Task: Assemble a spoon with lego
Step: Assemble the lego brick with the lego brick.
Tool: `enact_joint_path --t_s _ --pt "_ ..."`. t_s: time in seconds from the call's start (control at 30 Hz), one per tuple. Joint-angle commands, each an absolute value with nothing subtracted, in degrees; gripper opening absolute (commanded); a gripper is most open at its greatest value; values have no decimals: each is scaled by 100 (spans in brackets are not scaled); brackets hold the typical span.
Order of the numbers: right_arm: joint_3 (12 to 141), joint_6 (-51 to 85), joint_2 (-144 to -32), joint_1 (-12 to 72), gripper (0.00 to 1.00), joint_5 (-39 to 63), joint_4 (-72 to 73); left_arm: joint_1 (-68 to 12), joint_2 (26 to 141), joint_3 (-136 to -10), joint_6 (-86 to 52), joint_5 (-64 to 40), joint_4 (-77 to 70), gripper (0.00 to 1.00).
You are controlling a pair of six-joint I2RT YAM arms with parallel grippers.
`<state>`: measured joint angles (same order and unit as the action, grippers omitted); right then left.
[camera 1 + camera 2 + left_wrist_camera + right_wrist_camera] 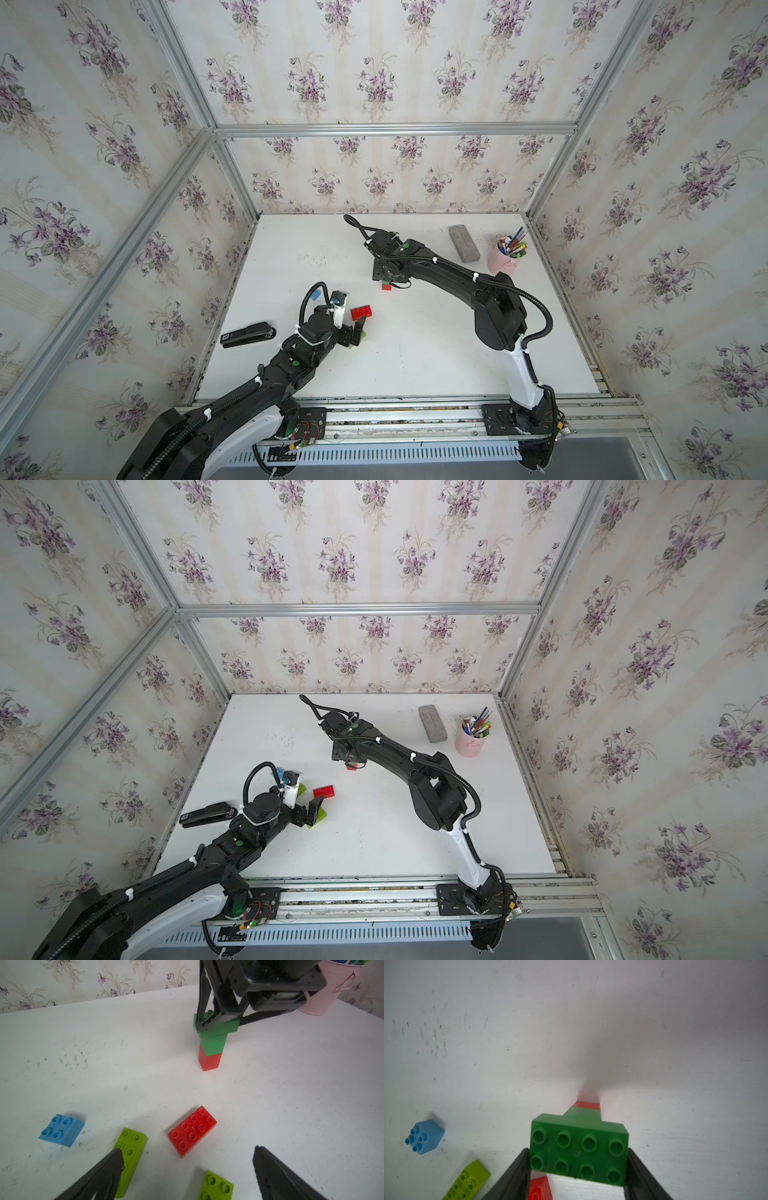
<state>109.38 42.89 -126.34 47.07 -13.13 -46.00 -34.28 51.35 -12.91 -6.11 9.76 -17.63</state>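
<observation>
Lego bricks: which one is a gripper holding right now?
The dark green 2x4 brick topping the green-and-red stem, clamped by the right gripper. The red 2x4, lime bricks and blue 2x2 lie loose near the open left gripper.

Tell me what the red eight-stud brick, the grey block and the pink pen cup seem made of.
Red eight-stud brick: moulded plastic, smooth, faintly glossy studs.
Grey rectangular block: matte, speckled, rough-looking; stone or dense foam, unclear.
Pink pen cup: smooth even coat, thin wire-like loop on its side; possibly painted metal, perhaps plastic.
</observation>
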Motion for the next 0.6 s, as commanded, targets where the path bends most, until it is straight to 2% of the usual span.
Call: enact_joint_path --t_s 0.0,0.17,0.37,0.57 --pt "10980 4177 -12883 4662 48 -888 -5712 -3436 5125 -1293 -643 1055 -1935 100" --pt "11178 4192 -12796 4603 56 -788 -5563 -3434 5133 -1292 -655 1072 -1934 100" --pt "11820 4084 -12888 4614 87 -669 -5712 -3435 5150 -1304 -707 1134 -1892 100" --pt "11730 3996 -12673 4623 90 -672 -5643 -3436 5086 -1390 -764 1169 -1658 100"
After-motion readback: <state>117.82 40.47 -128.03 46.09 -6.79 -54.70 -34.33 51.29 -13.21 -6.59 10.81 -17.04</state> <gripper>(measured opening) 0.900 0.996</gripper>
